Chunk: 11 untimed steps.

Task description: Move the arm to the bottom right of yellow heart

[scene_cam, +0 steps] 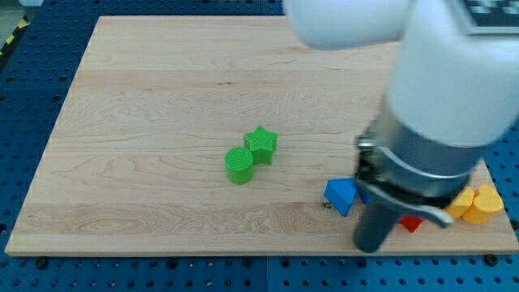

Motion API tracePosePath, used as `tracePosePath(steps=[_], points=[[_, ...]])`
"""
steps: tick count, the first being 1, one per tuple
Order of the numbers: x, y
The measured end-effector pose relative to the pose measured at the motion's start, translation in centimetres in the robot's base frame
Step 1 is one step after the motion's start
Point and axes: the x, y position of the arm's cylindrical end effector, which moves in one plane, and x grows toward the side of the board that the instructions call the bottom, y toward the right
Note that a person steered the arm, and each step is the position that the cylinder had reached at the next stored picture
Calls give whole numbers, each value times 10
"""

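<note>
1. The arm (438, 89) enters from the view's top right corner and hangs over the right half of the wooden table (146, 113). Its white housing and grey collar hide much of the board's lower right area.

2. The dark rod (375, 227) descends from the collar near the table's bottom edge, right of centre. The arm carries no gripper, so there is no opening or hold to describe — only the rod.

3. The rod's tip (370, 248) appears to lie close to the bottom edge of the table, though blur makes its exact end hard to fix.

4. The yellow heart (486, 203) lies by the table's right edge, near the bottom right corner. A second yellow block (464, 201), shape not discernible, sits touching it on the side toward the view's left and is partly covered by the collar.

5. The tip stands toward the view's left of the yellow heart and slightly lower, well apart from it.

6. A red block (412, 223), mostly hidden by the arm, shows just beside the rod on the view's right.

7. A blue block (341, 195), wedge-like in outline, lies just to the upper left of the tip, near the bottom edge.

8. A green star (261, 144) and a green cylinder (239, 165) sit touching each other near the table's centre — the cylinder toward the bottom left of the star. Both are well apart from the tip.
</note>
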Motion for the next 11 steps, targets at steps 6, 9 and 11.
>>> tracePosePath(steps=[6, 9, 11], points=[[-2, 148], [-5, 149], [-5, 145]])
